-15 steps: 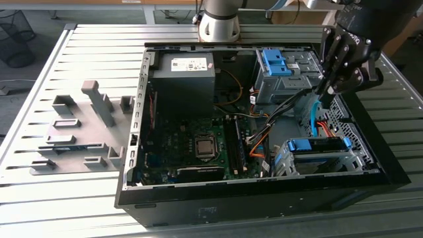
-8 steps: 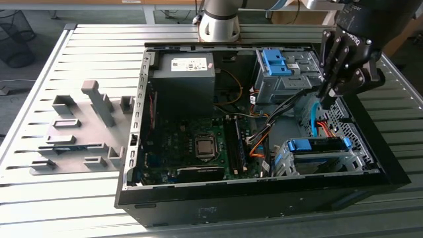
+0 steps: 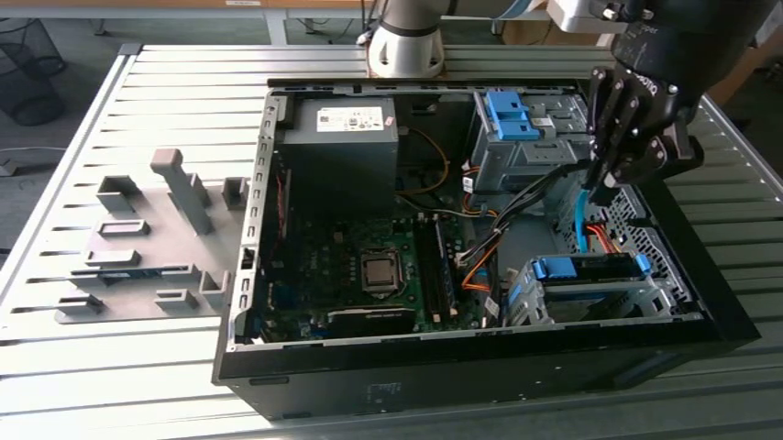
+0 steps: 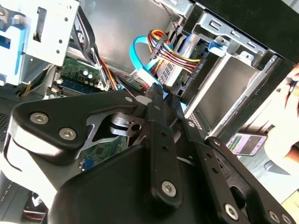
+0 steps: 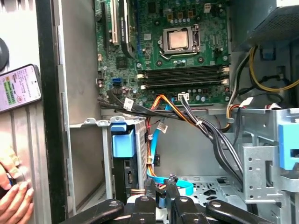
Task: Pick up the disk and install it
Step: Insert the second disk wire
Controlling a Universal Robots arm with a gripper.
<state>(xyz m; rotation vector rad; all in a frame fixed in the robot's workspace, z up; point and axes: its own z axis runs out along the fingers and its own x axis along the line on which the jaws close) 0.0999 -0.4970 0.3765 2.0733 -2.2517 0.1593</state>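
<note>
The disk [image 3: 592,295] sits in the drive cage at the near corner of the open computer case [image 3: 245,275], on the exterior view's right, with its blue rail [image 3: 588,268] on top. In the first wrist view the disk [image 5: 127,176] stands edge-on in that cage under the blue rail [image 5: 123,142]. My black gripper [image 3: 600,194] hangs above the case, a little behind the cage, apart from the disk. Its fingers look shut with nothing between them in both wrist views [image 5: 161,187] [image 4: 156,93]. A light blue cable [image 5: 186,186] runs close by the fingertips.
A bare blue bracket [image 3: 508,115] sits in the far drive cage. The grey power supply [image 3: 343,147] and motherboard [image 3: 367,266] fill the case. A grey fixture [image 3: 147,247] lies on the slatted table. A person's hand [image 5: 14,198] and a phone [image 5: 18,88] are beside the case.
</note>
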